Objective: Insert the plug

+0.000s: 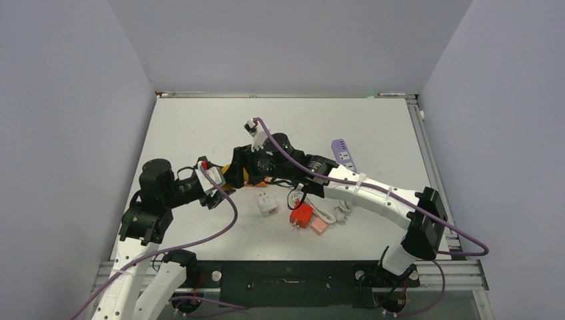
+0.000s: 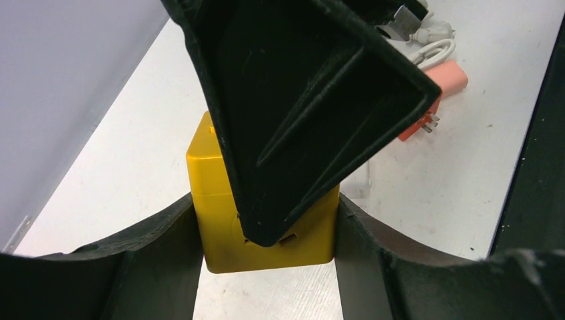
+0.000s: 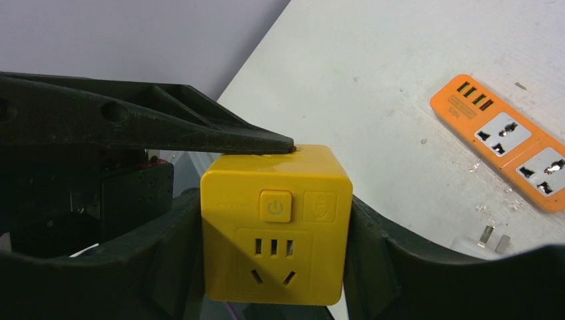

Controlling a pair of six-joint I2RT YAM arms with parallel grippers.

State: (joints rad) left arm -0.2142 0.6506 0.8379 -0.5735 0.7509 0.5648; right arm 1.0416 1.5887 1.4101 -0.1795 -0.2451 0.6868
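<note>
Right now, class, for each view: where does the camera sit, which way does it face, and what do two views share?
Top external: above and behind the robot, looking down at the table; left arm and right arm show.
Left wrist: on the left arm, looking along the left gripper at the yellow socket cube; own fingers show.
Right wrist: on the right arm, facing the cube's socket face past the right gripper.
Shared: both wrist views show the cube gripped.

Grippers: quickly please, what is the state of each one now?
Left gripper: shut on the yellow cube.
Right gripper: shut on the same cube.
</note>
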